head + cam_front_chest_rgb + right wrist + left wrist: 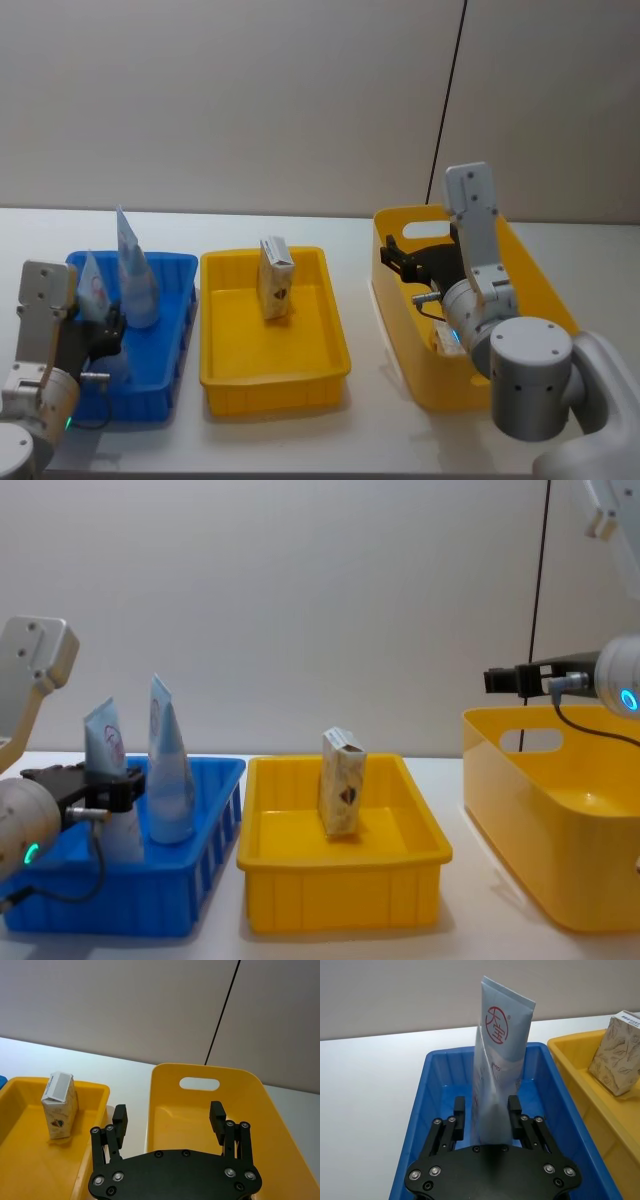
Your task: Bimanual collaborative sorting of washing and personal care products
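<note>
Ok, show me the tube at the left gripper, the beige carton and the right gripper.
Tube [496, 1080], left wrist view, body below the logo.
Beige carton [277, 285], head view, front face.
Right gripper [168, 1109], right wrist view, between its fingertips.

Right claw spread above yellow bin; carton upright in tray.

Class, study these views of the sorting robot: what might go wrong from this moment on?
1. The tube at the left gripper stands tall in the blue bin beside a second tube; a sideways move may topple both.
2. The carton stands upright in the yellow tray; the open right gripper, above the tall yellow bin, might tip it when reaching.
</note>
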{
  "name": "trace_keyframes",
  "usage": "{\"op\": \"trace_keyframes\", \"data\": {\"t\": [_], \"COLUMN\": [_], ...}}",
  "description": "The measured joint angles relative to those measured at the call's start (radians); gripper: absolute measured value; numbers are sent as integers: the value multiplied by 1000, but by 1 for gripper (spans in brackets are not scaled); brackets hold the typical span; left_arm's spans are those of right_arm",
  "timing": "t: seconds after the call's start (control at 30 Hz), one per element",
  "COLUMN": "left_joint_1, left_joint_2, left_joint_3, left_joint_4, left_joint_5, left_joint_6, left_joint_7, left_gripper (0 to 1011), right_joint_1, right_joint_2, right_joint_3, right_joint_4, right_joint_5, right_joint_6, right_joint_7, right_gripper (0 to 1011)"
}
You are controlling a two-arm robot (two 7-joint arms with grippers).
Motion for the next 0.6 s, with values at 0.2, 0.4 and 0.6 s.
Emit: {"op": "trace_keyframes", "data": {"t": [0.2, 0.4, 0.6], "left_joint_1": [-2, -3, -3], "left_joint_2": [-8, -11, -10], "left_joint_3": [-4, -7, -7], "left_joint_4": [7, 10, 6], "left_joint_5": [7, 12, 18], "left_joint_6": [6, 6, 2], "left_joint_7": [6, 6, -8], "left_gripper": [360, 285, 258], "right_joint_1": [0, 0, 0], "right_joint_2": [0, 0, 0], "right_joint_3": [0, 0, 0], "right_joint_4": [0, 0, 0], "right_joint_5": [0, 0, 0], "right_joint_6": [0, 0, 0], "right_joint_7": [0, 0, 0], "right_gripper": [1004, 1004, 1004]}}
